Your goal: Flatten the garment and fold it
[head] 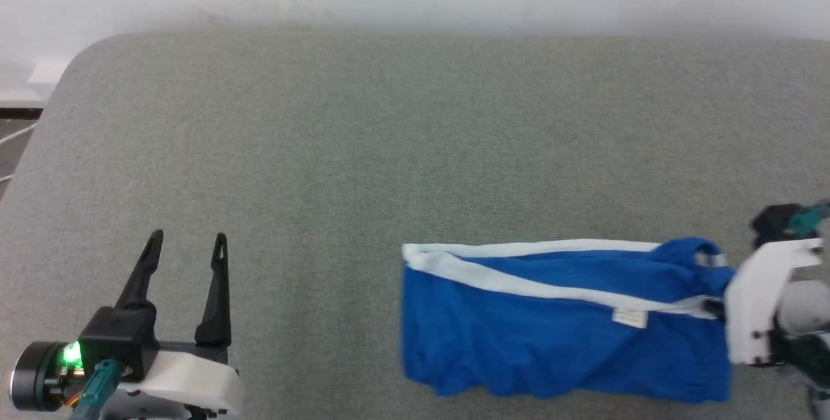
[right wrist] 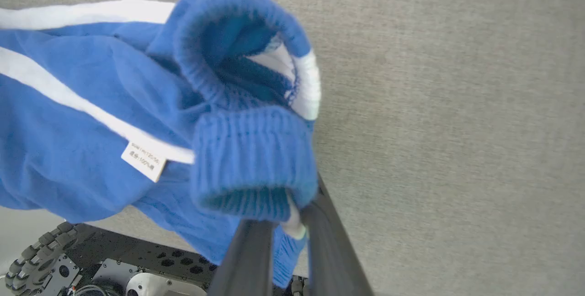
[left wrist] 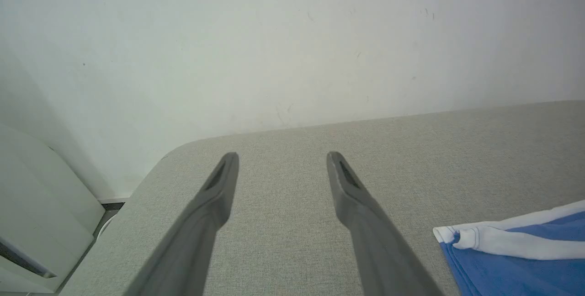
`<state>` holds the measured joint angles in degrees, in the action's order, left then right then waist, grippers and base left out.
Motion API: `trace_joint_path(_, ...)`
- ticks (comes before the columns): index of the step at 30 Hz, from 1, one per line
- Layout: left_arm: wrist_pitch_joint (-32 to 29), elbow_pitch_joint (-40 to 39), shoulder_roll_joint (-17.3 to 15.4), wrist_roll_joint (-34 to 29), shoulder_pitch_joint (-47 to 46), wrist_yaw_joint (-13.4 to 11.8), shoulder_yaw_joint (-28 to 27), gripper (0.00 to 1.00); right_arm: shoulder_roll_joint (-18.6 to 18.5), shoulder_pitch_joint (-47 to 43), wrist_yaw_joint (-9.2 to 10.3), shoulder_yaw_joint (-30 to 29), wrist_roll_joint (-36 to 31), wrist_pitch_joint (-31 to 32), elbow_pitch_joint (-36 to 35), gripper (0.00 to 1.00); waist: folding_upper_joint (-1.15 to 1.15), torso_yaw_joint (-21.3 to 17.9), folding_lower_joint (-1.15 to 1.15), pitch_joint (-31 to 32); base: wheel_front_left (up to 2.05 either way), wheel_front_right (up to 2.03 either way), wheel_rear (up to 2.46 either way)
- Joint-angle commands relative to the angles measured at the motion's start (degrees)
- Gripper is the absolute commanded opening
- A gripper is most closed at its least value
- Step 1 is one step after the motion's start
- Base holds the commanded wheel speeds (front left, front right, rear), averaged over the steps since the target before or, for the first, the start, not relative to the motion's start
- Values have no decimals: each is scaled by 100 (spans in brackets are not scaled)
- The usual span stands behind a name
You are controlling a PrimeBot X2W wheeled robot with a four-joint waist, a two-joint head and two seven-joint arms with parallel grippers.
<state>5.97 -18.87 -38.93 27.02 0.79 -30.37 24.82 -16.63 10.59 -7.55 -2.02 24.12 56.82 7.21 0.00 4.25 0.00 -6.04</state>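
The shorts [head: 557, 336] lie rumpled at about five o'clock on the grey cloth-covered table [head: 389, 148], close to its near edge. The right gripper [right wrist: 292, 216], reaching in from three o'clock, is pinched tight on the ribbed waistband [right wrist: 253, 159], which is bunched and curled over. The left gripper [head: 188, 238] sits at seven o'clock with its fingers spread and nothing between them, well apart from the shorts.

The fabric looks light, soft and floppy, so it will probably sag and drag rather than hold shape. The elastic waistband corners and the white trim [head: 447, 258] at the nine o'clock end seem the firmest holds. The woven table top likely grips cloth a little. A plain white wall [left wrist: 274, 35] stands at twelve o'clock.
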Motion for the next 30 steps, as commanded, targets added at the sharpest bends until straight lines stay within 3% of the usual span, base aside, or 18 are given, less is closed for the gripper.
trace_joint_path(1,-16,-39,-13,-70,49,-48,5,100,-126,-65,6,-189,-57,81,-97,0,0,-28,0,9,0,0,0)
trace_joint_path(6,-22,-56,-1,-64,74,-86,9,100,-141,-193,6,-766,-30,699,-324,0,0,-74,0,36,0,0,0)
trace_joint_path(13,-34,-47,20,-44,87,-94,40,100,1087,-61,6,-1478,773,2077,-573,0,0,-63,0,110,0,0,0)
trace_joint_path(16,-52,-33,21,-45,43,-69,63,100,1329,42,6,-1559,1101,2298,-678,0,0,-14,0,115,0,0,0)
trace_joint_path(20,-68,-17,26,-49,-31,-29,94,100,1371,151,6,-1260,1580,2113,-485,0,0,69,0,95,0,0,0)
trace_joint_path(30,-54,67,96,-63,-192,52,188,100,1374,715,6,129,2280,476,797,0,0,295,0,-13,0,0,0)
